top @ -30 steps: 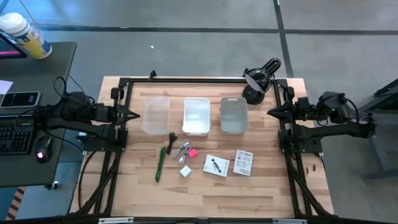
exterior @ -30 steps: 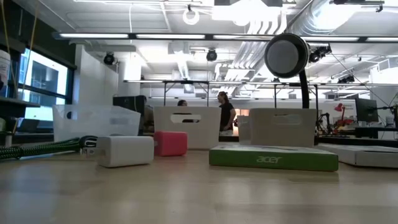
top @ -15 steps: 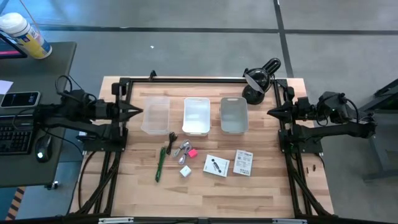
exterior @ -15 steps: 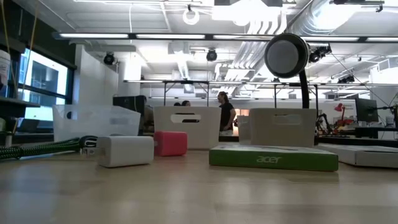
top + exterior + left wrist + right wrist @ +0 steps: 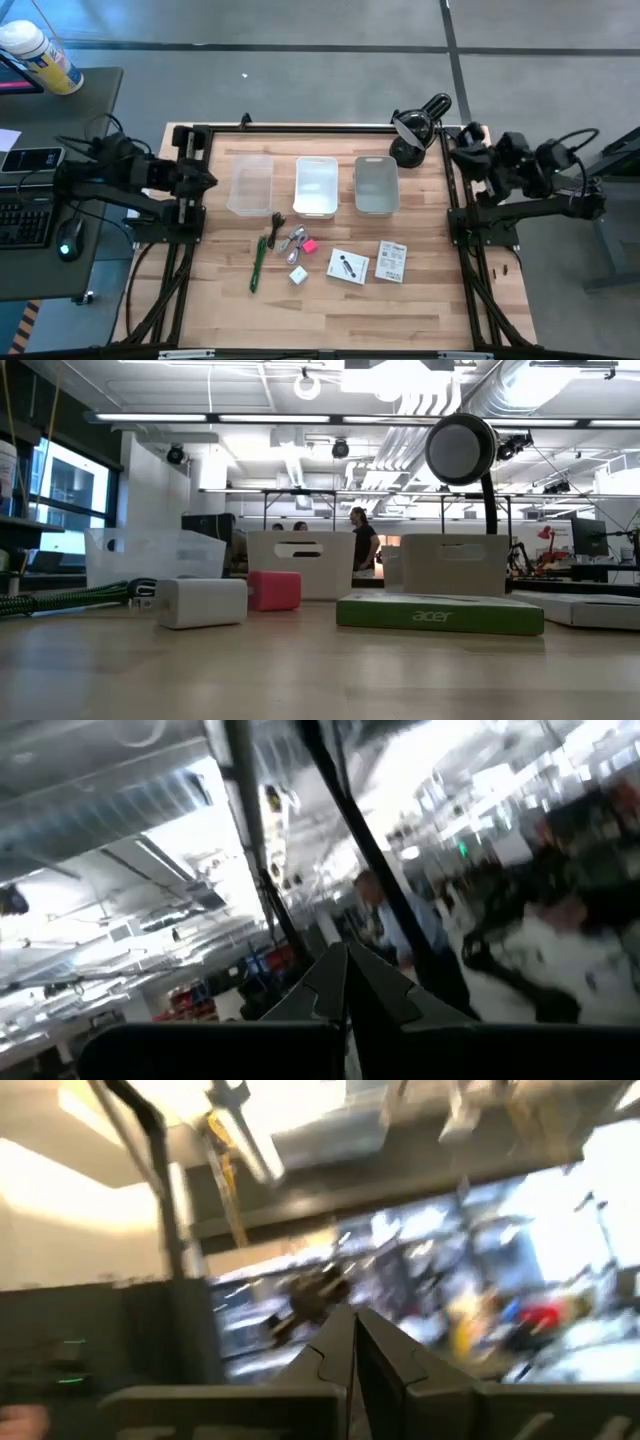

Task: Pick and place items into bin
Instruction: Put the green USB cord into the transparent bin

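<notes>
2 matte-black jointed arms, left arm [image 5: 110, 180] and right arm [image 5: 530, 175], trailing looped black cables; dark pointed fingers [image 5: 345, 985] showing.

"acer" on green box edge [image 5: 440, 615], low view

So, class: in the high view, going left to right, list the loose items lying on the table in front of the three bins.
green cable → black cable → small white cube → white card → white packet
</notes>
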`<control>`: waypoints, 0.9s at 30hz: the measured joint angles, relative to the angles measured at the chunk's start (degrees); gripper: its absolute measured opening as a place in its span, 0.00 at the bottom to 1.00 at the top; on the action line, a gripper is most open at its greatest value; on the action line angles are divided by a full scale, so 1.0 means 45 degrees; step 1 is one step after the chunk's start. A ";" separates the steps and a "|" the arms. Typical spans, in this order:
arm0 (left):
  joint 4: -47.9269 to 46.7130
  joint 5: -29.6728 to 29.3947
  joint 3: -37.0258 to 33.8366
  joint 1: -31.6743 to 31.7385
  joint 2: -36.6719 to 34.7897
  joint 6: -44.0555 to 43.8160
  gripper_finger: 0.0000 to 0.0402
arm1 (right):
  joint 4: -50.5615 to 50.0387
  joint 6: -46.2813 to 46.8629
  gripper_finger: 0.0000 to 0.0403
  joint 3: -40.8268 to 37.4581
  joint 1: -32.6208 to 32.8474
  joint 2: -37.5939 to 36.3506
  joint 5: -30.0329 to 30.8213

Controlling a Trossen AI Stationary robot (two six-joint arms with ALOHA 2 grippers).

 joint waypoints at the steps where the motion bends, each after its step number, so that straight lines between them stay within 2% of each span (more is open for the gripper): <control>1: -0.0586 0.0081 0.0591 0.0002 0.0330 0.0437 0.00 | 0.0198 -0.0268 0.02 0.0004 0.0000 0.0070 0.0165; 5: -0.2564 0.0175 0.2658 0.0011 0.1476 0.1502 0.00 | 0.0214 -0.0328 0.02 0.0004 0.0000 0.0407 0.0377; 8: -0.4068 0.0043 0.3809 0.0011 0.1992 0.1555 0.00 | 0.0741 -0.0390 0.02 0.0004 0.0008 0.0976 -0.0208; 10: -0.5511 0.0028 0.4429 0.0007 0.2357 0.1561 0.00 | 0.1718 -0.0308 0.02 0.0004 0.0009 0.1558 -0.0968; 14: -0.7966 0.0368 0.4942 -0.0397 0.3177 0.0472 0.00 | 0.3295 -0.0031 0.02 0.0198 0.0010 0.2735 -0.3385; 17: -0.8756 -0.0562 0.4922 -0.1382 0.3981 -0.0024 0.00 | 0.3126 -0.0037 0.02 0.0892 0.0018 0.3492 -0.4778; 21: -0.9345 -0.2260 0.4938 -0.2650 0.5178 -0.0833 0.00 | 0.1779 -0.0045 0.03 0.2294 0.0297 0.4164 -0.5913; 27: -0.9300 -0.2820 0.4931 -0.3360 0.7125 -0.2463 0.00 | -0.3793 -0.2025 0.10 0.4962 0.0941 0.5045 -0.5580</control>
